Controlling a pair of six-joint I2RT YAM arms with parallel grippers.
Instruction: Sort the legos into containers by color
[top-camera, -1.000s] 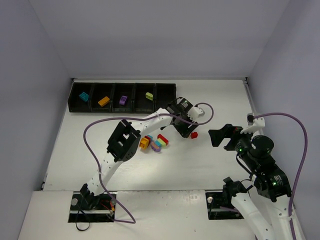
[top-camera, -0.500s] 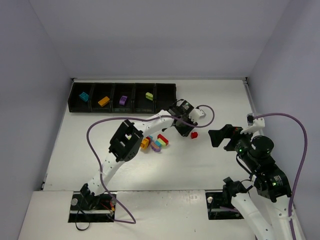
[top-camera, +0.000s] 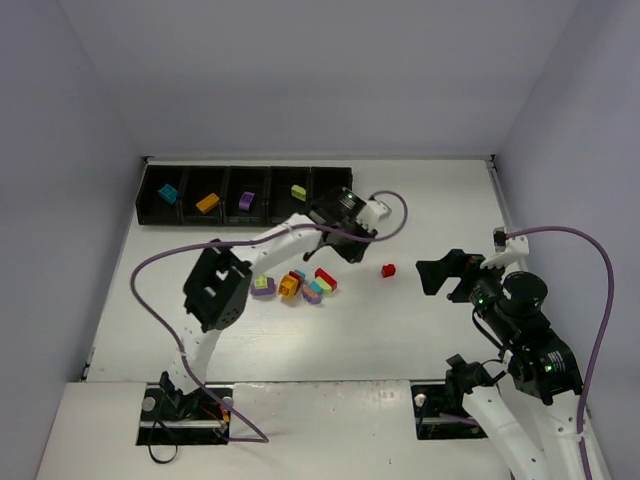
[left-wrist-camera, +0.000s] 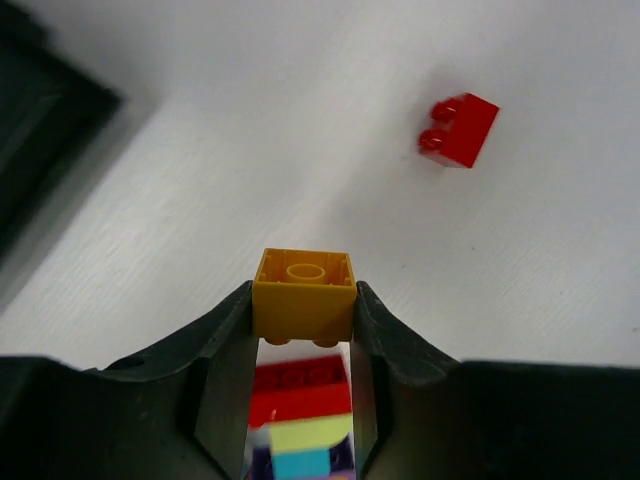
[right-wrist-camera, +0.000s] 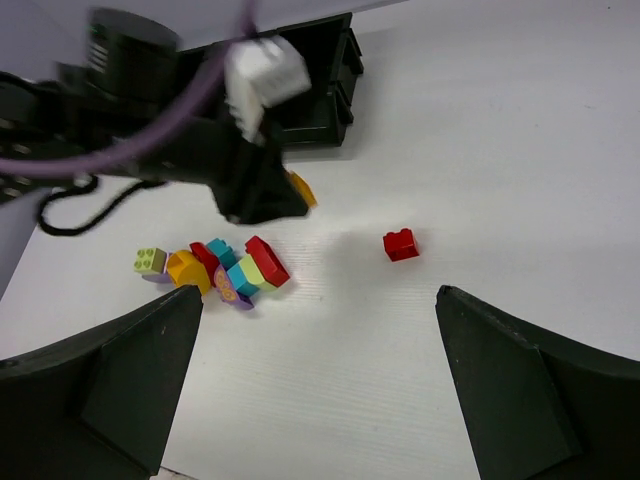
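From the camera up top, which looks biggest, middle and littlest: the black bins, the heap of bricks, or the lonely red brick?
1. row of black bins
2. heap of bricks
3. lone red brick
None sits much nearer the camera, so this holds.

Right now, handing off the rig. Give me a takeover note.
Left end effector: shut on an orange brick, near the containers.
Right end effector: open, holding nothing, at the right.
Done: teal brick, binned orange brick, purple brick, lime brick, one per bin.
Left: bin the held brick, then the pile and the lone red brick on the table.
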